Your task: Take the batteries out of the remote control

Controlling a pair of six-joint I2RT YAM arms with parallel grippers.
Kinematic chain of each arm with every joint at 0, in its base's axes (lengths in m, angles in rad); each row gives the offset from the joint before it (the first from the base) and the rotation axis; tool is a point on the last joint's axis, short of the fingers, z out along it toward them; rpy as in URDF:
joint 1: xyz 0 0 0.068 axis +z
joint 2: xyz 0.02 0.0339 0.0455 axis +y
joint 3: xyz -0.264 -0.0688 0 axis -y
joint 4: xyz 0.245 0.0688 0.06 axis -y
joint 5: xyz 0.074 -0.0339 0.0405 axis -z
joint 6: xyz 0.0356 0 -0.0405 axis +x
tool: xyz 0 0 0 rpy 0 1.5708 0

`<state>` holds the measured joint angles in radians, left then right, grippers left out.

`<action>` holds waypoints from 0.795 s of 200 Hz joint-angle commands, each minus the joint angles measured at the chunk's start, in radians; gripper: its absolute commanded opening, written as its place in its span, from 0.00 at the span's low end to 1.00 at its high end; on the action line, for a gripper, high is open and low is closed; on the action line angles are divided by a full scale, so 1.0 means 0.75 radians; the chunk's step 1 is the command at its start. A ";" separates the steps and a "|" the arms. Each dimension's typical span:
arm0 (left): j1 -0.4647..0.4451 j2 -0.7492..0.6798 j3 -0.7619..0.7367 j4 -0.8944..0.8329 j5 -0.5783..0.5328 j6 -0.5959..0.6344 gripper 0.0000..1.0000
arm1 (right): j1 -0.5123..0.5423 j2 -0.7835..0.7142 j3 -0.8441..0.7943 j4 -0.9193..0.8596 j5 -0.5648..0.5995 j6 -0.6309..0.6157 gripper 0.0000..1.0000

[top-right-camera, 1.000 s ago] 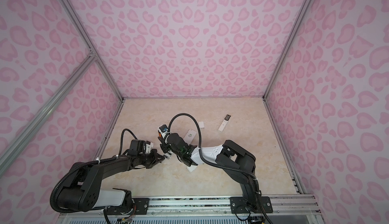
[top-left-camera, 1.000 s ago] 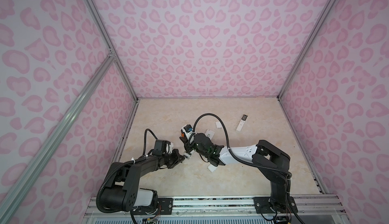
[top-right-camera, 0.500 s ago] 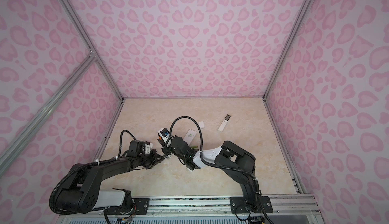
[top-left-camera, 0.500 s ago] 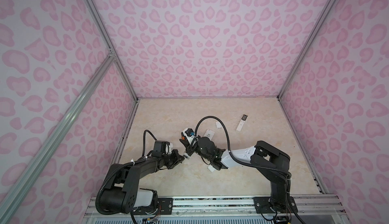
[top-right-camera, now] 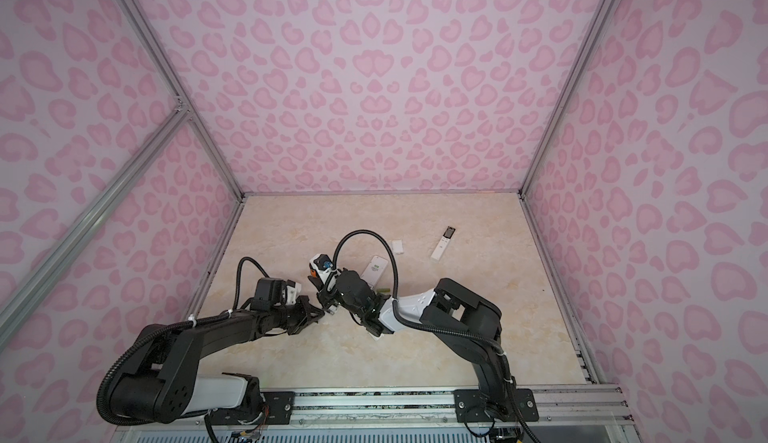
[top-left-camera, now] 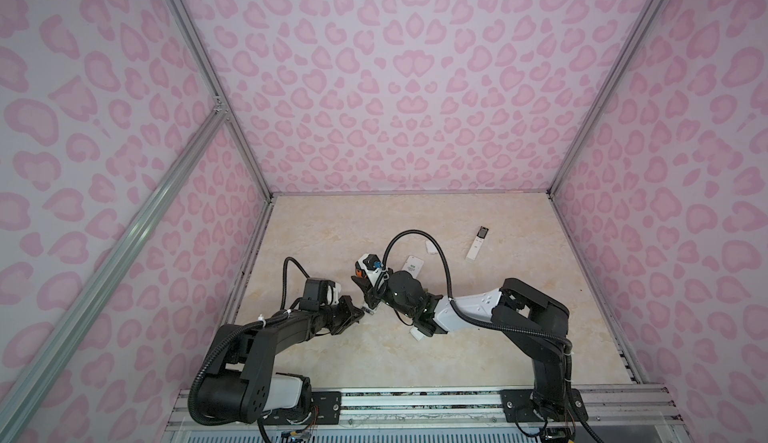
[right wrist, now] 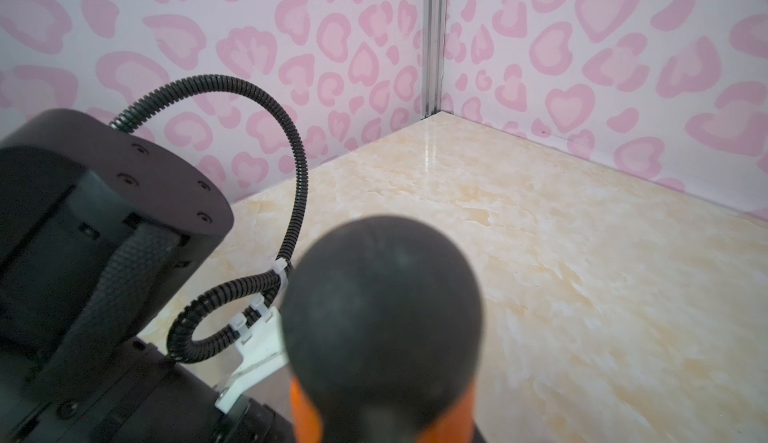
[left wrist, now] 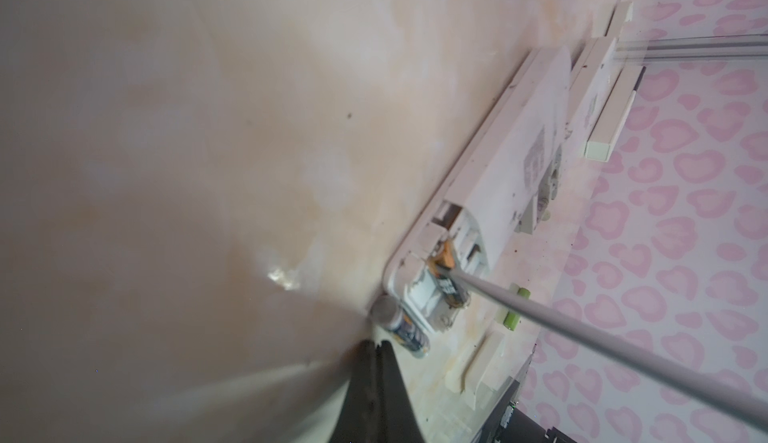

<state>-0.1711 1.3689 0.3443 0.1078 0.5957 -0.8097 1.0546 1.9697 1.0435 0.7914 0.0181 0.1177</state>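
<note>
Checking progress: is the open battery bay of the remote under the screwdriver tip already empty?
No: the left wrist view shows a dark, orange-ended battery lying in the remote bay, with the tip of the screwdriver at it.

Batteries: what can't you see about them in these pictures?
- Left wrist view: the screwdriver shaft crosses the dark battery in the remote, hiding part of it. Blur makes its label unreadable.
- Right wrist view: the screwdriver's handle, close and blurred, blocks the middle, so no batteries show.
- Both top views: the right arm covers most of the open remote, and the batteries are too small to count.
</note>
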 commanded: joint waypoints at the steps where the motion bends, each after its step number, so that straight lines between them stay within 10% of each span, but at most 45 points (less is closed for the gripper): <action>1: 0.000 0.011 -0.001 -0.093 -0.075 0.019 0.04 | 0.003 0.016 -0.002 -0.011 -0.016 0.009 0.00; 159: 0.001 0.033 0.027 -0.099 -0.074 0.026 0.04 | -0.009 -0.017 0.037 -0.072 0.002 -0.059 0.00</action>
<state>-0.1715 1.3838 0.3641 0.0853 0.6018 -0.8066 1.0512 1.9385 1.0630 0.7506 0.0223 0.0879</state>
